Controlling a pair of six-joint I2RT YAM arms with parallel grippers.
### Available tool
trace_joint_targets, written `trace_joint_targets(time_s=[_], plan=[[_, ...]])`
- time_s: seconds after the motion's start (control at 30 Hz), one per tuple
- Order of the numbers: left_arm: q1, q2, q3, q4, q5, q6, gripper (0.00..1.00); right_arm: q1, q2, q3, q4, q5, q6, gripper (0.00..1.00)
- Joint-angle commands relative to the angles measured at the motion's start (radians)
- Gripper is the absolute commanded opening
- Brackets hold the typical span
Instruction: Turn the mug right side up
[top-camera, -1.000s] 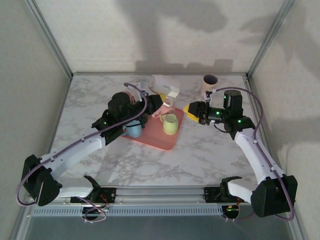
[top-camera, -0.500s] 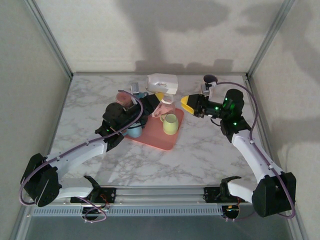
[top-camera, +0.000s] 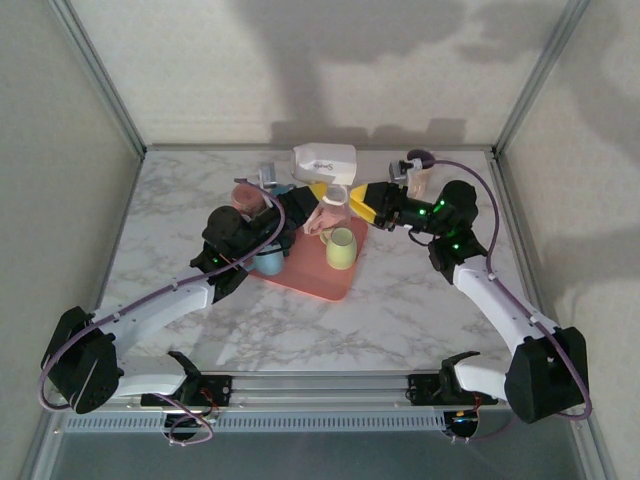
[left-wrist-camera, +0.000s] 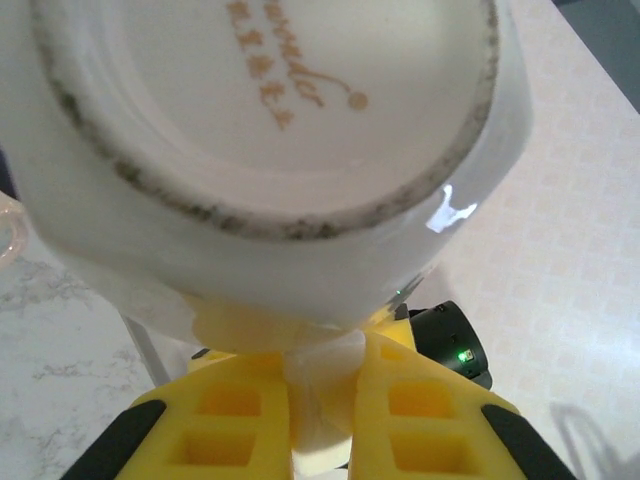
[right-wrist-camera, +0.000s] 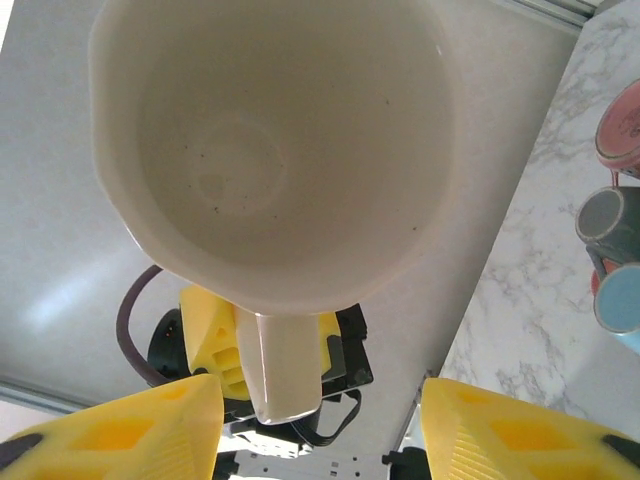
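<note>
The left hand is clamped on the handle of the white mug, which it holds on its side above the pink tray (apparently clear of it). The right hand gapes wide at the mug's mouth.

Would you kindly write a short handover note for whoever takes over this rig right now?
Left gripper: shut on the handle of the white mug, holding it in the air near the pink tray.
Right gripper: open, one finger on each side below the mug's mouth, not gripping.
Mug: on its side, base facing the left wrist camera, mouth facing the right wrist camera.
Done: mug grasped and off the table.
Left: turn it mouth-up, likely with the right gripper's help, then set it down and release.
</note>
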Motion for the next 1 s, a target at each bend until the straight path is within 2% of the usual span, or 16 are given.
trace_joint_targets(time_s=[0.0,0.4,0.67,0.93,0.97], plan=[[0.009,-0.009,0.026,0.156,0.025,0.000,0.00,0.024,0.025,-0.014,0.121,0.031,0.067,0.53],[0.009,0.018,0.020,0.170,0.037,0.000,0.00,0.071,0.081,-0.026,0.247,0.082,0.134,0.42],[0.008,0.041,-0.008,0.217,0.038,-0.019,0.00,0.076,0.124,-0.036,0.346,0.121,0.205,0.30],[0.009,0.053,-0.026,0.210,0.031,-0.017,0.00,0.077,0.131,-0.041,0.359,0.142,0.187,0.11],[0.009,0.054,-0.026,0.206,0.029,-0.017,0.00,0.077,0.126,-0.040,0.334,0.150,0.176,0.05]])
